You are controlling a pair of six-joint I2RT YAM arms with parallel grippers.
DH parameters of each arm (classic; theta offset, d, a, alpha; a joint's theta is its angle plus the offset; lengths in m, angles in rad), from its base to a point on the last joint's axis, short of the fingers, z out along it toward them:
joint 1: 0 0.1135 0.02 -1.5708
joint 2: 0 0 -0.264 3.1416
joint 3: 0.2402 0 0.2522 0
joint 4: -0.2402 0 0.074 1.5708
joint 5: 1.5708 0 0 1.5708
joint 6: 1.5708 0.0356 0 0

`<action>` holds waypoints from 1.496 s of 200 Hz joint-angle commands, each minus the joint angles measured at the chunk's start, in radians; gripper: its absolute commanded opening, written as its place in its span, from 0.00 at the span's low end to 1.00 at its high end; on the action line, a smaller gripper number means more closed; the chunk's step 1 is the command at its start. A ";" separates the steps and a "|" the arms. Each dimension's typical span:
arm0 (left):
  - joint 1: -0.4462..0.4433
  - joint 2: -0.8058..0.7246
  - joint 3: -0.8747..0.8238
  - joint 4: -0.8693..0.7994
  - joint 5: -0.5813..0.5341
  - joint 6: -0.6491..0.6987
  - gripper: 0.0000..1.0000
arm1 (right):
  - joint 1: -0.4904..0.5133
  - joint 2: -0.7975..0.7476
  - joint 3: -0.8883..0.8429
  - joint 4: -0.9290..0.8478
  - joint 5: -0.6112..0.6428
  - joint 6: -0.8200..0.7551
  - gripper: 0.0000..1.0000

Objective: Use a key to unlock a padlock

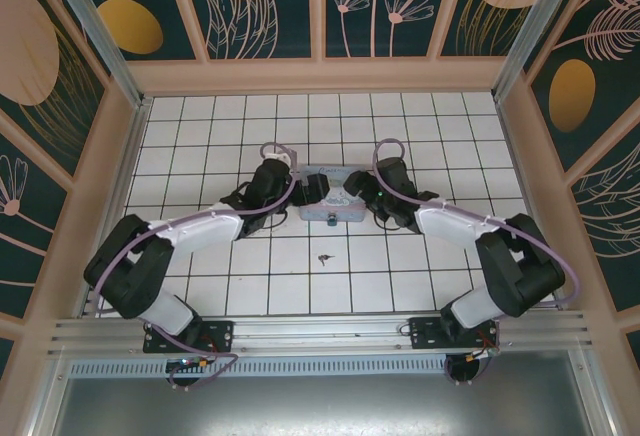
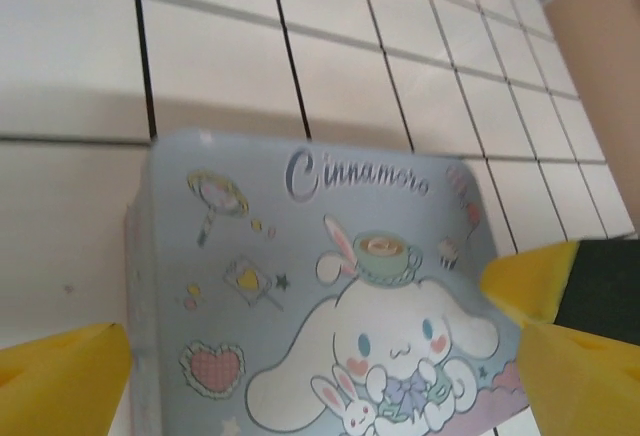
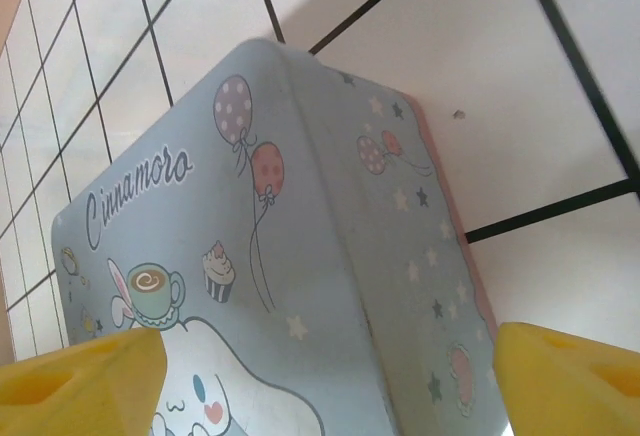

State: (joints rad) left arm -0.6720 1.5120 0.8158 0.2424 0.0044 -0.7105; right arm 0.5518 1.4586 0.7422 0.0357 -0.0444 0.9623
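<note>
Key (image 1: 325, 256) located loose on the white tiled floor (image 1: 200, 126), on the near side of the pale blue cartoon tin (image 1: 333, 196) and apart from it, toward the arm bases. Long axis judged roughly left-to-right across the table (too small to confirm which end is the bow).

Padlock (image 1: 330, 222) taken to be the small blue-grey spot tight against the middle of the tin's near wall. Shackle not resolvable.

Left gripper (image 1: 314, 191) and right gripper (image 1: 356, 197) both at the tin, 1 at each end, facing each other. From the left wrist: yellow fingers (image 2: 60, 381) spread wide, tin lid between them. From the right wrist: yellow fingers (image 3: 80, 386) likewise spread wide, astride a corner of the tin. No squeeze evident on either side; both judged released, with nothing held.

Deciding relation: key behind both hands, toward the bases, between the 2 arms and close to the centre line. Reach near equal, right marginally closer. Next move judged to call for backing off the tin, then descending to the floor before any pinch.

Handling: thin flat metal on hard tile, so a difficult pick expected. Fingers best set across the shaft, not along it.

Obstructions: crowding around the padlock from the tin and from whichever arm remains there. Risk of nudging the key away during the retreat, or of shifting the tin and padlock with it.
</note>
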 commanded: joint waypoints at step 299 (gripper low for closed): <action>0.088 -0.394 -0.053 -0.265 -0.363 -0.037 0.99 | 0.668 0.107 -0.039 -0.049 0.240 0.142 0.74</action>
State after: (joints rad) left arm -0.6167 1.1408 0.7860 -0.0414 -0.3847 -0.7269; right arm 1.2053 1.5429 0.7162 -0.0399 0.1600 1.0657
